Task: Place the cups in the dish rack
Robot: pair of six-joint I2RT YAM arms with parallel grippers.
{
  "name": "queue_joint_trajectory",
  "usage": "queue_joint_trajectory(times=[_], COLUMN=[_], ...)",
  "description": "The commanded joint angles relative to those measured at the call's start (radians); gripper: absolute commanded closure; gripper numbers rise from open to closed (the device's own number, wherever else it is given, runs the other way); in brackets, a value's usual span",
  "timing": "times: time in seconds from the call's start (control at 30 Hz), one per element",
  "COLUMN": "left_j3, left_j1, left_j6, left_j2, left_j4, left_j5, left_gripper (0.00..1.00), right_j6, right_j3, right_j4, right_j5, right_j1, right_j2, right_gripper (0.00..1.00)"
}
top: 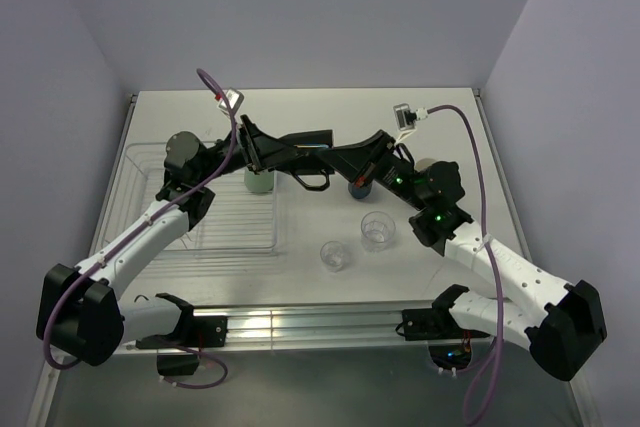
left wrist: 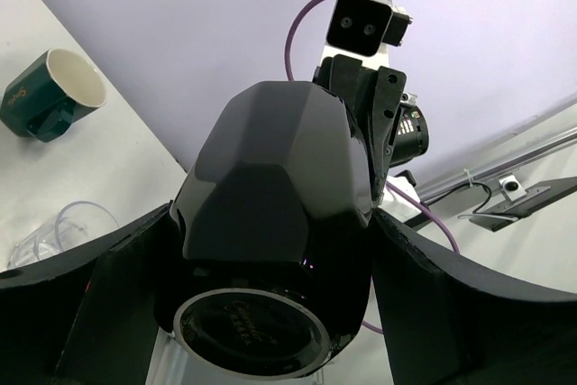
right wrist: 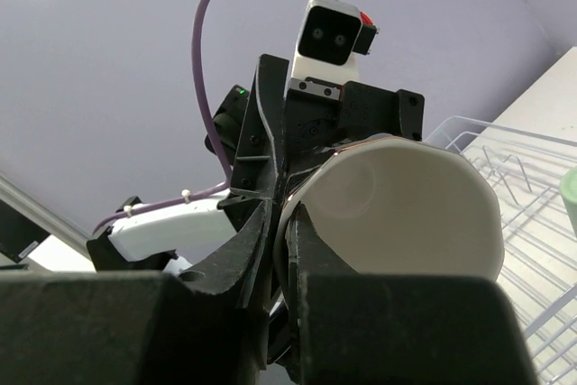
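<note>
Black mug held in the air between 2 tools, over the tabletop (top: pixel 420 117)

The right tool (right wrist: pixel 287 227) is pinched shut on the rim of the black mug (left wrist: pixel 270 178); the left tool (left wrist: pixel 275 223) has its fingers (left wrist: pixel 108 304) on either side of the body, and I cannot tell whether they press on it. It looks like glazed ceramic: probably stiff, weighty, slick and easy to chip, so the faceted body is likely the surest hold. It is glossy black outside, cream inside. The dish rack (top: pixel 150 167) lies below and beside the left tool
</note>
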Motion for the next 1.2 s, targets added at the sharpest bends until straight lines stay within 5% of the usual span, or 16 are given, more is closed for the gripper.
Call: queue_joint_trajectory(times=[0.0,0.1,0.17,0.47,0.7,0.93,1.1,1.17], left_j3=[0.001,0.007,0.021,0.063,0.073,0.199,0.410,0.466], left_j1=[-0.020,-0.018,-0.018,0.022,0.092,0.304,0.414,0.417], left_j6=[-0.011,0.009,0.023,0.052,0.063,0.263,0.616,0.710], left_j2=[-0.019,-0.044,-0.055,-0.107,-0.133,-0.179,-0.156,-0.135], left_j4=[0.072,0.040,0.014,-0.078,-0.127,-0.515,-1.045,-1.127], left_j5=[0.033,0.020,0.013,0.005,0.028,0.040,-0.206,-0.333], left_gripper=[1.00,1.00,1.00,1.00,1.00,1.00,1.00,1.00], right_j6=[-0.060,-0.089,-0.112,-0.151,-0.155,-0.198,-0.244,-0.250], right_j3=[0.039,0.037,0.031,0.027,0.034,0.056,0.116,0.120], right_j4=[0.055,-0.006,-0.040,-0.166,-0.236,-0.411,-0.557,-0.574], right_j5=[0.060,0.118,0.147,0.273,0.319,0.442,0.501,0.509], right_j1=[0.024,0.030,0.036,0.038,0.038,0.038,0.040,0.038], right_j2=[-0.004,-0.020,-0.040,-0.100,-0.105,-0.157,-0.156,-0.151], right_gripper=[1.00,0.98,0.86,0.64,0.57,0.56,0.55,0.55])
